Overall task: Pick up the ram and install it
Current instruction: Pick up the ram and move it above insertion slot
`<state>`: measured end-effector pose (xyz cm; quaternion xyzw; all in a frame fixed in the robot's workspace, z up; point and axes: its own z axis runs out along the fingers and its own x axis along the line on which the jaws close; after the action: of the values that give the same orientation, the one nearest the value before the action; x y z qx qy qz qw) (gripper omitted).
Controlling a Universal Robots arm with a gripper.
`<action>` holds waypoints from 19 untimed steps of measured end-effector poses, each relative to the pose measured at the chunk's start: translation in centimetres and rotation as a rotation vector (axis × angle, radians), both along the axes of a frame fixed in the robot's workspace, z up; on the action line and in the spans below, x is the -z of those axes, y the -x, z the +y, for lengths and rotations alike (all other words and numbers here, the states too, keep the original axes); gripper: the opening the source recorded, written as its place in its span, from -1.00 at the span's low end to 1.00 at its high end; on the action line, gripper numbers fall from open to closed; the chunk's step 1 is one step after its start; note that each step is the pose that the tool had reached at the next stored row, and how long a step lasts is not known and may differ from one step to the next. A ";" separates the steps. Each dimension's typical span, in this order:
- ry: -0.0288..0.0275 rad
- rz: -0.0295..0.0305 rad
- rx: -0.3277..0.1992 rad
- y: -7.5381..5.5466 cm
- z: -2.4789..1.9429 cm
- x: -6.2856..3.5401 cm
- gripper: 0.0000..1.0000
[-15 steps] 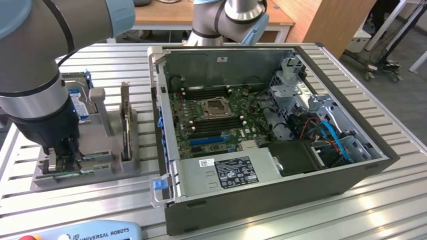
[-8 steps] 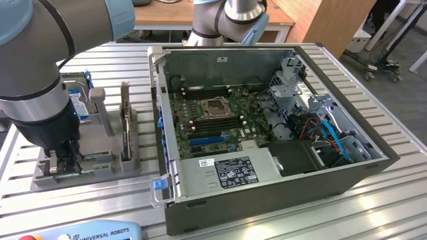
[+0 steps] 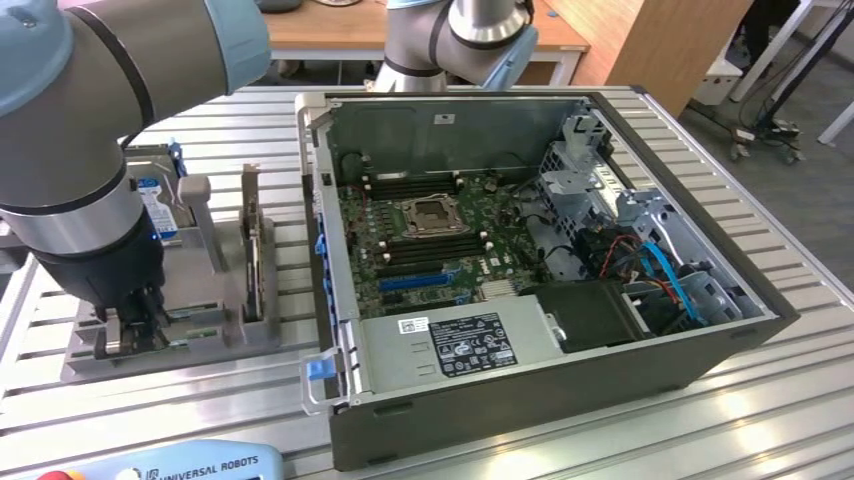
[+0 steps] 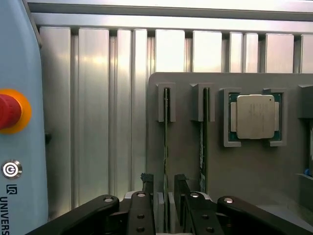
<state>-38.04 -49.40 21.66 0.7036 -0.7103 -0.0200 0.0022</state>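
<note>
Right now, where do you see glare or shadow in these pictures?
Wrist view: the ribbed metal table glares brightest, and the processor shines pale. Exterior view: the computer case lies shaded inside, darkest by the black cover.

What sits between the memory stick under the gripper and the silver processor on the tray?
A second memory stick, standing on edge, shows in the wrist view between the first stick and the processor.

Two ram sticks were counted: one ram stick (image 4: 166,147) and another ram stick (image 4: 203,142). There was one processor (image 4: 255,116), one hard drive (image 3: 154,205), one expansion card (image 3: 250,235), one open computer case (image 3: 534,400) and one teach pendant (image 4: 19,122).
</note>
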 end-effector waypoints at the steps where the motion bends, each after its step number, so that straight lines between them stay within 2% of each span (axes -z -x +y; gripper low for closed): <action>1: 0.0000 -0.0011 0.000 0.0 0.00 0.12 -0.38; 6: 0.0001 -0.0051 0.000 0.0 0.00 0.60 -0.38; 19: 0.0000 -0.0053 0.000 -0.2 0.04 0.68 -0.38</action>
<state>-37.83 -49.36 20.99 0.7037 -0.7103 -0.0181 0.0003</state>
